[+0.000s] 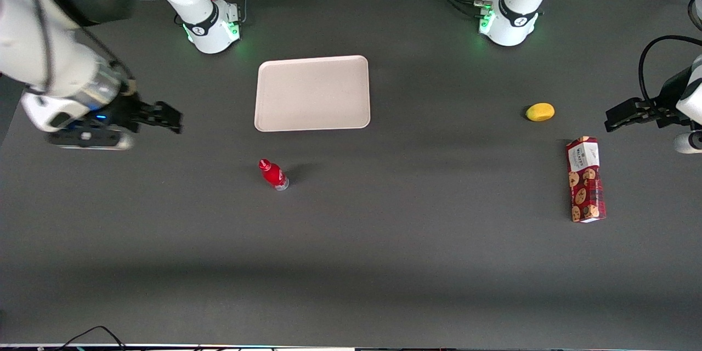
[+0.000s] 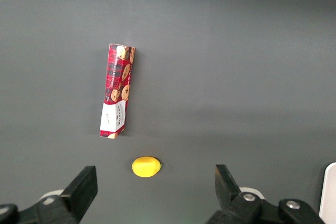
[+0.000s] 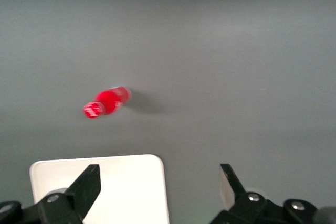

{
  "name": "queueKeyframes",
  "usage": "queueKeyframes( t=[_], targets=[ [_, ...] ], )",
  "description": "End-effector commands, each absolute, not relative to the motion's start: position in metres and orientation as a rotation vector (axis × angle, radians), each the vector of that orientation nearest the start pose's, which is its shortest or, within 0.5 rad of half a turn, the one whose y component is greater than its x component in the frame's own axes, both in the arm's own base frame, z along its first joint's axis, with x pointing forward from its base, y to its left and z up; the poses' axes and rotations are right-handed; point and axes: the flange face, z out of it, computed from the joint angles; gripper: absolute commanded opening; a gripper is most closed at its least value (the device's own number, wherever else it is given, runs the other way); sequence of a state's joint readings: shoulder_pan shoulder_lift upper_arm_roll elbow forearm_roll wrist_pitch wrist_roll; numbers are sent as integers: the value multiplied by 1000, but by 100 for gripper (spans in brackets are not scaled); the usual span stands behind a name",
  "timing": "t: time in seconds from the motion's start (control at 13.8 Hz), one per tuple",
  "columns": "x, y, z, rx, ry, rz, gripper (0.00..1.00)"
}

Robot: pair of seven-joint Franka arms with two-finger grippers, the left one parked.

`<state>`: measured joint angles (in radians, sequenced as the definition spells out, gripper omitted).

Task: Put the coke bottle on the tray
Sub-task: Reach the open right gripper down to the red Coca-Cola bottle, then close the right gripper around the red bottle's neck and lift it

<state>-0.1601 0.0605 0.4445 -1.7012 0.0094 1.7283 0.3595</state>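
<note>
The gripper [image 1: 174, 118] hangs above the dark tabletop [image 1: 384, 263] at the working arm's end, its fingers [image 3: 86, 184] spread wide apart and holding nothing. The coke bottle [image 1: 273, 174] stands upright on the tabletop, well apart from the gripper and nearer the front camera than the tray [image 1: 312, 93] (bare, lying flat). Toward the parked arm's end lie a small yellow fruit [image 1: 540, 112] and, nearer the front camera, a long red cookie box [image 1: 585, 179].
</note>
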Motion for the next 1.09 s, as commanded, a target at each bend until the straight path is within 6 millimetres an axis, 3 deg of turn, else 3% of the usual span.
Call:
queueKeyframes(
  t=[0.0,0.29,0.51,0.8,1.02],
  targets=[
    [578,194,505,-3091,147,89,100],
    [575,254,440,-3113,163,75,100],
    [575,272,389,-3158,142,75,100],
    [554,277,327,-3166,110,89,100],
    [549,279,314,-3147,110,71,100]
  ],
)
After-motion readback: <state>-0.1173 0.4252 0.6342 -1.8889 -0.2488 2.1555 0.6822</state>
